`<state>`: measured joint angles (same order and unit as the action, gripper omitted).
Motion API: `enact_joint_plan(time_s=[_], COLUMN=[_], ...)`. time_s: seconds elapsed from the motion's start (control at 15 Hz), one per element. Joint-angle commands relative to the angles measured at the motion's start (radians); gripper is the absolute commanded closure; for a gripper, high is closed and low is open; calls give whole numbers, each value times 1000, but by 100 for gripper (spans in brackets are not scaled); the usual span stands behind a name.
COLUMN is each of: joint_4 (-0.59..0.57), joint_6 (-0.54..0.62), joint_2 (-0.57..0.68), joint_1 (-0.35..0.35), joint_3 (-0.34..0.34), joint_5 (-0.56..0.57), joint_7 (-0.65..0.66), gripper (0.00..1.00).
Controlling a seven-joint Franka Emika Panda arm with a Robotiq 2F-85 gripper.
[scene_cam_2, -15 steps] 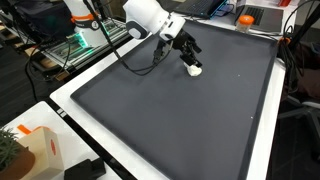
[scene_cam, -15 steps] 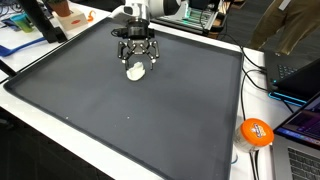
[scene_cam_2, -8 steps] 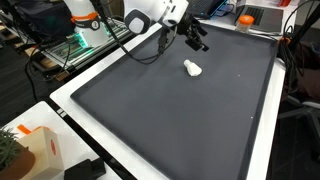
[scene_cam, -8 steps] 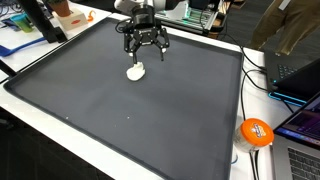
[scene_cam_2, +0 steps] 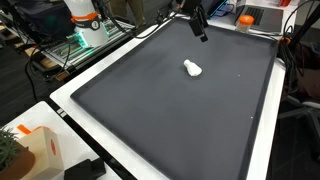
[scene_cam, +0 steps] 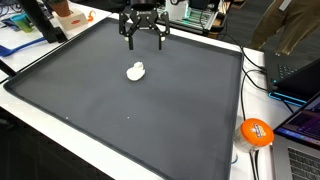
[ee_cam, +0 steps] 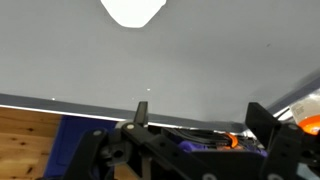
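Since I brought the arm up, gripper (scene_cam: 144, 42): it has climbed from right over the white lump to well above it. In an exterior view (scene_cam_2: 200, 28) it sits almost at the top of the frame.
Jaws: spread as wide as they go, with nothing between them. The wrist view shows the two fingers far apart, and the mat's edge, with cables and orange and purple things beyond it, in the gap.
White lump (scene_cam: 136, 71): lying free on the mat, toward the far side, in the same spot as a second ago. It did not come up with the fingers. It shows alone in an exterior view (scene_cam_2: 192, 68), and the wrist view catches only part of it at the top edge (ee_cam: 132, 10).
Change: a second ago the fingers stood around the lump, half a second ago they were just above it, and now they are well apart from it.
Contact: none that I can see between fingers and lump.
Mat (scene_cam: 120, 115): dark grey and flat, with a few pale specks.
Meaning: as I judge it, the lump is out of my grip and rests on the mat by itself.
Orange-lidded jar (scene_cam: 256, 132): off the mat at the table's near corner, well away from both.
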<state>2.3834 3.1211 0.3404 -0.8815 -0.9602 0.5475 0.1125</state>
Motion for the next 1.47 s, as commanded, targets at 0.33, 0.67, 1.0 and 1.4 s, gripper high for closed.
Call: enact_joint_plan(time_s=[0.33, 0.67, 1.0, 1.4], joint_4=[-157, -253, -262, -234], joint_6=[-723, -990, -971, -907], joint_2=[-104, -222, -243, -306], joint_1=[-173, -34, 168, 400], joint_3=[-212, -7, 222, 471], joint_5=[-318, -554, -585, -564], joint_7=[-207, -461, -519, -801], gripper=[0, 0, 0, 0])
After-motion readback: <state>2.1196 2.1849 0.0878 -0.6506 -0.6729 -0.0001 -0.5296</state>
